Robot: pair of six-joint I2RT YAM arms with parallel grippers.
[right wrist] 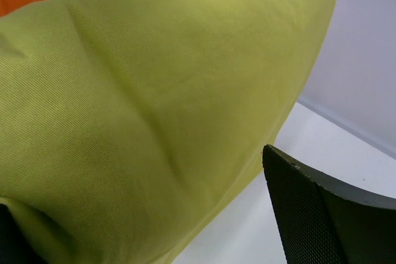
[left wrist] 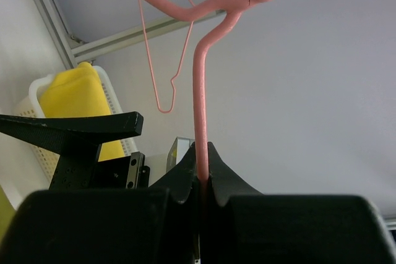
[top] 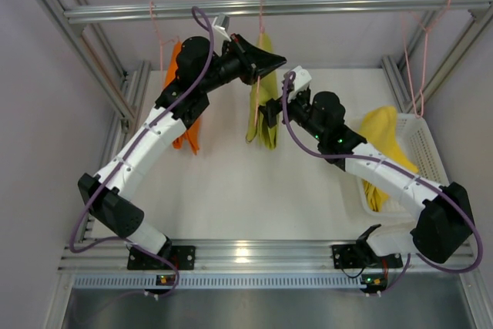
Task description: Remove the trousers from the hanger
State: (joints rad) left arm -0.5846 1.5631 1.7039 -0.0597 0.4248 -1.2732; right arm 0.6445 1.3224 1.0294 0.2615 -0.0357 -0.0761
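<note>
The yellow-green trousers hang folded over the middle pink hanger. My left gripper is shut on that hanger's side wire, below the twisted neck; in the left wrist view the left gripper pinches the wire. My right gripper is open at the trousers' side. In the right wrist view the yellow-green cloth lies between the spread jaws, apart from the right finger. The orange trousers hang on the left hanger. The yellow trousers lie in the basket.
A white basket stands at the right on the table. An empty pink hanger hangs from the aluminium rail above it, and also shows in the left wrist view. Frame posts stand at both sides.
</note>
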